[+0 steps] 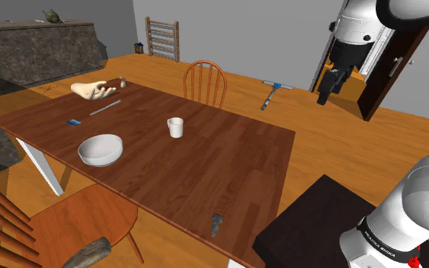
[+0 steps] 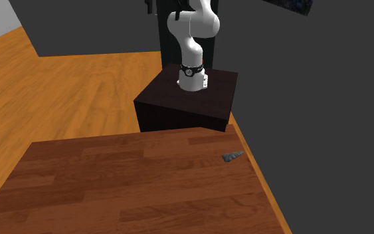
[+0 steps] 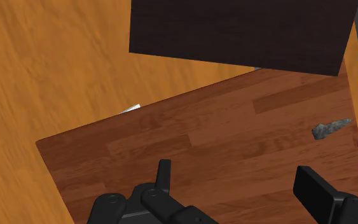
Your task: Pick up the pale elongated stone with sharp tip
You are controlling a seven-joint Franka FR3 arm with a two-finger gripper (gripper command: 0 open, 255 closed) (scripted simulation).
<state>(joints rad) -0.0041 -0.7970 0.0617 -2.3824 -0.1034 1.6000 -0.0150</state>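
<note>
Table (image 1: pixel 228 152): red-brown wood, plank grain. Stone (image 3: pixel 330 128): mottled grey, dk + lighter patches. Bowl (image 1: pixel 100 150) & mug (image 1: pixel 175 127): plain white. Floor (image 1: pixel 334 137): orange wood grain. Stand (image 2: pixel 212 106): v. dark brown, nr black. Arm (image 2: pixel 190 40): white w/ black band at base. End effector (image 3: pixel 234 175): all black. Chair (image 1: pixel 205 80): orange-brown.
</note>
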